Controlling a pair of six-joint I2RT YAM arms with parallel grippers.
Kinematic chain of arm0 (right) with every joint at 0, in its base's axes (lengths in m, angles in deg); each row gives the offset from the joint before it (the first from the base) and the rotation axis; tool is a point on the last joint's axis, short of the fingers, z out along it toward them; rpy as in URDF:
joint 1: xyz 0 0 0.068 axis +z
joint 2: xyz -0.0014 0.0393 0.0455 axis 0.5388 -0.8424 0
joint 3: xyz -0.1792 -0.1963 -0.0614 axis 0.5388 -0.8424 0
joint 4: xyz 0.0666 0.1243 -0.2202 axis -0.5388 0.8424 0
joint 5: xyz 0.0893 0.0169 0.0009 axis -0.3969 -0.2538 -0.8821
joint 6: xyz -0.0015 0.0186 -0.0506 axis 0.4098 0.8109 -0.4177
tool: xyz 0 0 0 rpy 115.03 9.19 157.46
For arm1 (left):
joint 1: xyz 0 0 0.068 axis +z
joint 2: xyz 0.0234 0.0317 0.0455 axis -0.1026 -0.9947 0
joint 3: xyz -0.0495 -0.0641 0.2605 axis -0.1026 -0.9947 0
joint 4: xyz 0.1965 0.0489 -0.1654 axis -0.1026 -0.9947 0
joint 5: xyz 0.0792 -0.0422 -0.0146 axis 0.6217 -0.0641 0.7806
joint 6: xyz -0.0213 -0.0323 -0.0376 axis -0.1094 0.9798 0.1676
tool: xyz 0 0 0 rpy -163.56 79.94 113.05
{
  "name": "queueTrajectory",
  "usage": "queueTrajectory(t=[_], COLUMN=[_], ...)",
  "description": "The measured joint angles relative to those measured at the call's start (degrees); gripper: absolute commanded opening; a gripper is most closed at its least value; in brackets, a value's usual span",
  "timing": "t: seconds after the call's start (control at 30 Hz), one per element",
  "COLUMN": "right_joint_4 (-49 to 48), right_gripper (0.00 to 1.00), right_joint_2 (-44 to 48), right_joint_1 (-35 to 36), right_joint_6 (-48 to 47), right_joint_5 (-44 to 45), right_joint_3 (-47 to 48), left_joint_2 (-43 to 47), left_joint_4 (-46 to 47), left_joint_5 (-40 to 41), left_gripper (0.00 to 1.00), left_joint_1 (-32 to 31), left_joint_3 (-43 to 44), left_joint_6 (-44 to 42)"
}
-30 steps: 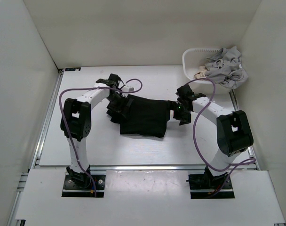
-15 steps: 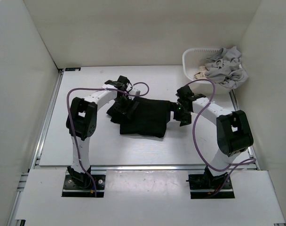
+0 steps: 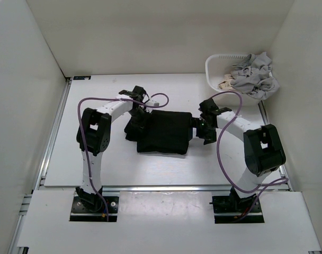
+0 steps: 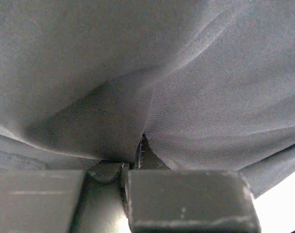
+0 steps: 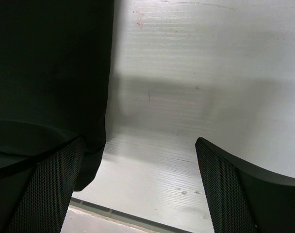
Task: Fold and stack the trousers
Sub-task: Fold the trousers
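Observation:
The black trousers [image 3: 163, 132] lie folded into a rough rectangle in the middle of the table. My left gripper [image 3: 135, 121] sits at their left edge. In the left wrist view the cloth [image 4: 196, 87] fills the picture and gathers into a pinch between the closed jaws of that gripper [image 4: 130, 165]. My right gripper [image 3: 199, 128] is at the trousers' right edge with its jaws wide apart. Through the right wrist camera the gripper [image 5: 138, 184] spans bare table, with the trousers' edge [image 5: 50, 73] lying by the left finger [image 5: 40, 194].
A white basket [image 3: 216, 66] stands at the back right corner, holding light grey garments [image 3: 253, 74] and a beige cloth [image 3: 224, 83]. White walls close in the table on three sides. A metal rail [image 3: 166, 188] runs along the near edge.
My left arm has swung rightward onto the trousers' left edge and its jaws have closed on the cloth. The loose left flap is now pulled in. The right arm has barely moved.

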Motion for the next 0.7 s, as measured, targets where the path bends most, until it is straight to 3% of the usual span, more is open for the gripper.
queueTrajectory(t=[0.37, 0.5, 0.6, 0.7], right_joint_4=[-0.1, -0.2, -0.2, -0.3], right_gripper=[0.99, 0.99, 0.99, 0.99], right_joint_2=[0.3, 0.4, 0.7, 0.7], right_joint_1=[0.0, 0.0, 0.0, 0.0], right_joint_6=[0.0, 0.0, 0.0, 0.0], right_joint_5=[0.0, 0.0, 0.0, 0.0], right_joint_3=[-1.6, -1.7, -1.8, -1.8], left_joint_2=[2.1, 3.3, 3.5, 4.1], left_joint_4=[-2.5, -4.2, -5.5, -6.2], left_joint_5=[2.1, 2.0, 1.4, 0.7], left_gripper=[0.14, 0.29, 0.34, 0.49], left_joint_1=[-0.2, -0.2, -0.2, -0.2], left_joint_3=[3.8, 5.4, 7.4, 8.6], left_joint_6=[-0.4, -1.5, -2.4, -3.6])
